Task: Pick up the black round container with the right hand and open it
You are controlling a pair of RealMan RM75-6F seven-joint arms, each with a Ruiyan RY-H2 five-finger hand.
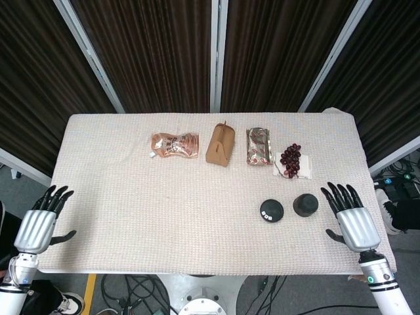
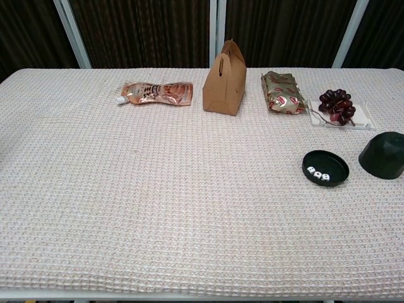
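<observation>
Right hand (image 1: 351, 213): lower right of the head view, empty, fingers spread, over the worktop's right edge; near the black cup but apart from it. Outside the chest view.

Left hand (image 1: 39, 220): lower left of the head view, empty, fingers spread, off the worktop's left edge.

Black round container, in two parts. Black cup (image 1: 304, 205) (image 2: 382, 154): mouth down on the cloth, right of centre. Black shallow dish (image 1: 271, 210) (image 2: 325, 168): just to the left of the cup, open side up, with small white dice (image 2: 318, 176) inside.

Worktop (image 1: 164, 210): covered with a pale waffle-weave cloth.

Upper row, left to right:
- orange spouted pouch (image 1: 174, 144), lying flat;
- brown gable-top paper box (image 1: 220, 145), upright;
- gold foil packet (image 1: 259, 146), lying flat;
- dark red grapes (image 1: 291, 158) on a white tray (image 2: 363, 120).
</observation>
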